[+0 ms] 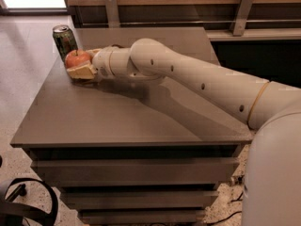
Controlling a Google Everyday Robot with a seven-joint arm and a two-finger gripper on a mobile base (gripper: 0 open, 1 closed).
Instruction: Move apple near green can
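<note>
The gripper (pixel 81 65) is reaching to the far left corner of the surface (pixel 117 121), and its fingers (pixel 81 72) are clasping the apple (pixel 76 58), with one tan pad lying along the fruit's near side. The apple is sitting low, stem up, just beside the can (pixel 65 41), to the can's right and front. Whether it is resting on the surface or hanging just above it cannot be told. The arm (pixel 188 74) is stretching in from the right. The apple is likely firm and fairly heavy, with smooth skin that may slip, and it is best held across its widest part. Squeezed hard, it may bruise. Let go off-centre, it may roll into the can, which looks light and easy to tip.
</note>
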